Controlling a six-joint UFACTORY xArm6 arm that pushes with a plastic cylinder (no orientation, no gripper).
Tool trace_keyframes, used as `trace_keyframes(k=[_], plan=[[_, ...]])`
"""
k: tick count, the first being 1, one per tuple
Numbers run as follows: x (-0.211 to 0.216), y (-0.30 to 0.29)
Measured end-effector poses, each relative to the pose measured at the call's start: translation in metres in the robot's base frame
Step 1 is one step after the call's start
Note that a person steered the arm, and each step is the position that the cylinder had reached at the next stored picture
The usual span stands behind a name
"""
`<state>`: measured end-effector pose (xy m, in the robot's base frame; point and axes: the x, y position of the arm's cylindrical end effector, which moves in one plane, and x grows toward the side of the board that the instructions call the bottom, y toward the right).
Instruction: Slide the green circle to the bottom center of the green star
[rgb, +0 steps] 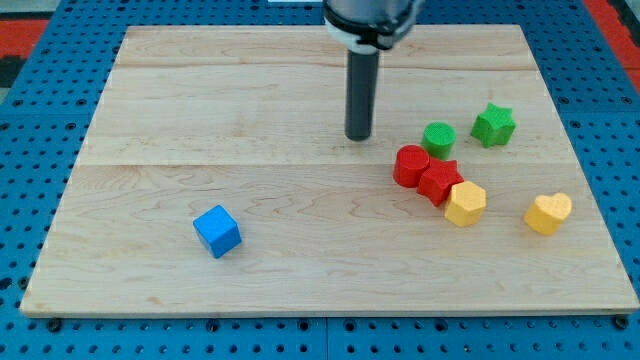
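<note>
The green circle (438, 138) sits on the wooden board at the view's right, touching the upper right of a red block. The green star (493, 124) lies a short way to its right and slightly higher, apart from it. My tip (358, 136) rests on the board to the left of the green circle, with a clear gap between them, and level with it.
A red round block (410, 165) and a red star-like block (439, 182) sit joined just below the green circle. A yellow hexagon (465, 204) touches the red star. A yellow heart (548, 213) lies at far right. A blue cube (217, 231) lies at lower left.
</note>
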<state>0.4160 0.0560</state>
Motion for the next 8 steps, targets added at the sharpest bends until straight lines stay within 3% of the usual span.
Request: trace_keyframes(k=[2, 6, 8], plan=[[0.007, 0.081], [0.017, 0.093], [0.050, 0.169]])
